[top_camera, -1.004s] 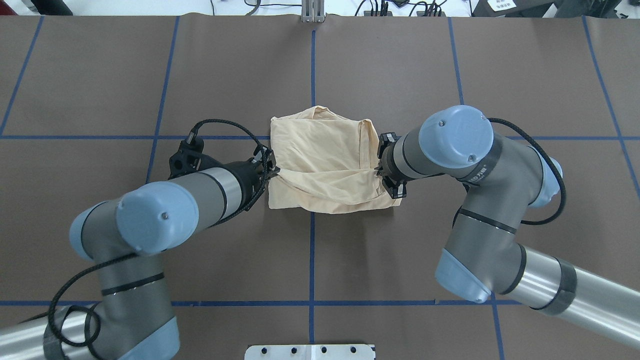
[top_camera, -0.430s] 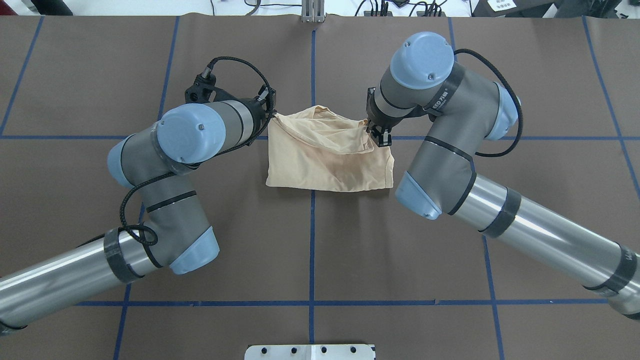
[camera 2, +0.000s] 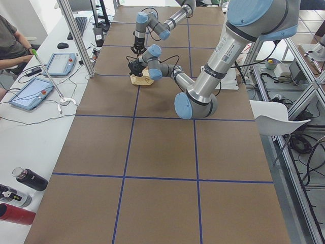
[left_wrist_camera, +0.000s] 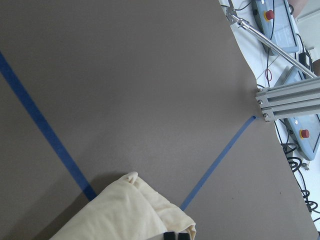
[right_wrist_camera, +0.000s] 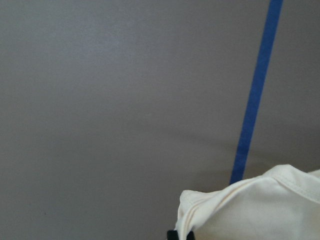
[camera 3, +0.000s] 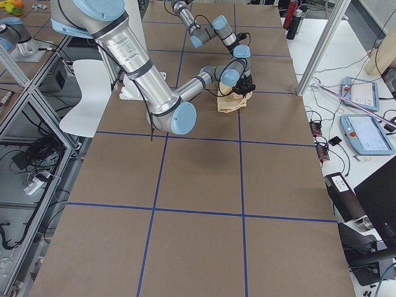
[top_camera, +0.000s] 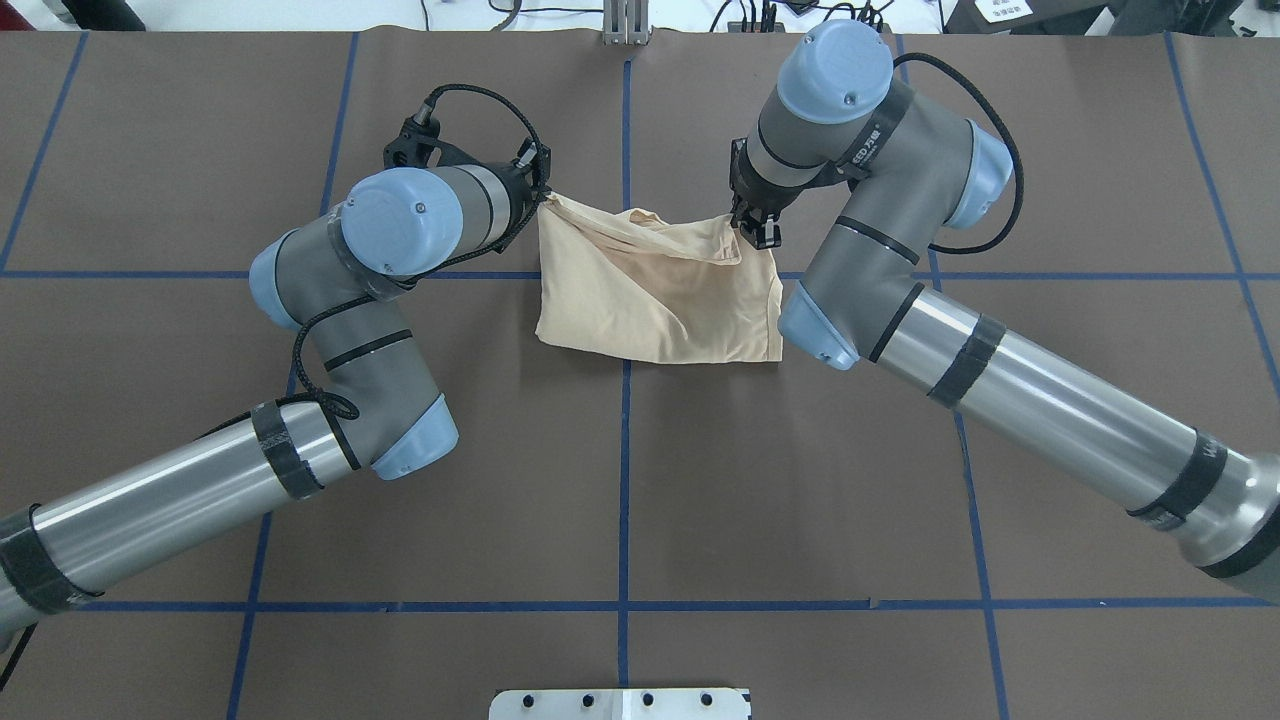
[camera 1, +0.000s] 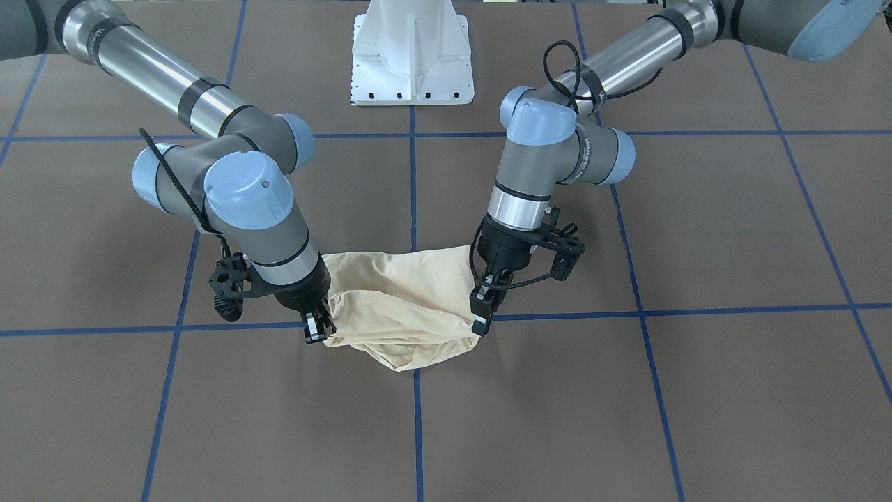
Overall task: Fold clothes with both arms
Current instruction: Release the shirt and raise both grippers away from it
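The left gripper (top_camera: 546,196) is pinched closed on one far corner of the shirt (top_camera: 650,305). The right gripper (top_camera: 762,233) is pinched closed on the other, and the edge between them is drawn into a band (its middle sags a little). The shirt's near part lies smooth on the table (top_camera: 800,480), where the blue tape lines (top_camera: 624,480) cross. Brown surface shows on every side, widest toward the robot.

Near right arm (camera 3: 133,59) bends at the elbow and reaches across the brown worktop (camera 3: 198,179) to the cream shirt (camera 3: 230,104). Far left arm (camera 3: 213,28) comes down at the same spot. White chair (camera 3: 86,93) stands beside the worktop.
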Robot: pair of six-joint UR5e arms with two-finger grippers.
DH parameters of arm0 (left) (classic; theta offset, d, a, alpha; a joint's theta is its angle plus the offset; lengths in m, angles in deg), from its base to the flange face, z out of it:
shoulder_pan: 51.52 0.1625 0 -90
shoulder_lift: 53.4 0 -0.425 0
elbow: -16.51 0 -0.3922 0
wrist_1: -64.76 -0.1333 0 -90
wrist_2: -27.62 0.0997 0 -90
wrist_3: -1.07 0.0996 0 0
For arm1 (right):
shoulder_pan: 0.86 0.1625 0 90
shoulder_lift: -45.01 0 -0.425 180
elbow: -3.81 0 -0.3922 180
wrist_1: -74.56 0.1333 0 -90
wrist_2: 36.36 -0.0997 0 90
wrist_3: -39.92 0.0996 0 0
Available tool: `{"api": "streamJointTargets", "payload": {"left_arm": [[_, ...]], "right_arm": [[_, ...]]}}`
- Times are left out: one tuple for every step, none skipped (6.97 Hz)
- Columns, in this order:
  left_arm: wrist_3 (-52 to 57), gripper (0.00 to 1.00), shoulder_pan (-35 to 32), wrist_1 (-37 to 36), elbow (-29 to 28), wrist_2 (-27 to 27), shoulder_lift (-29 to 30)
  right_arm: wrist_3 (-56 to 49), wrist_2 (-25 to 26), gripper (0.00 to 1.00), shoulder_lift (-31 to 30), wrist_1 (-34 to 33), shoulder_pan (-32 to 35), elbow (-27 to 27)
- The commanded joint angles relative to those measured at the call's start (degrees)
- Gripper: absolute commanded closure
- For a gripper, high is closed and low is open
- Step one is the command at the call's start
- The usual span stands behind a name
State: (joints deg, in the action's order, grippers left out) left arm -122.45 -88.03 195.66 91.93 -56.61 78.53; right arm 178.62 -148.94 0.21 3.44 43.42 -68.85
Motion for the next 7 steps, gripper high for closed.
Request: {"api": "streamJointTargets", "payload": {"left_arm": [[4.57,0.58,-1.36,3.74,-7.96,0.12,3.13],[7.04,0.39,-2.67,4.44,-10.01,0.12,3.94],[11.07,0.16,-4.08,4.45,-9.94,0.12,3.86],[11.28,0.15,-5.22,4.45,-9.94,-0.05,3.86],[12.16,0.15,-5.93,4.36,-9.77,-0.49,3.77],[13.91,0.15,-6.29,4.36,-8.89,-5.02,3.25],[15.92,0.16,-6.81,4.01,-5.93,-7.32,1.33]], "right_arm": [[-3.95,-0.8,0.01,5.56,0.54,1.42,8.18],[-5.62,-0.71,0.0,6.9,4.37,1.94,12.32],[-7.55,-0.89,0.0,6.92,4.76,3.78,12.97],[-10.53,-0.97,0.0,6.92,4.68,4.93,13.32],[-10.73,-1.85,0.0,7.18,4.68,5.02,13.24],[-10.65,-1.94,0.0,7.44,4.76,4.68,12.37],[-10.74,-1.94,0.0,7.18,4.76,3.8,10.01]]}}
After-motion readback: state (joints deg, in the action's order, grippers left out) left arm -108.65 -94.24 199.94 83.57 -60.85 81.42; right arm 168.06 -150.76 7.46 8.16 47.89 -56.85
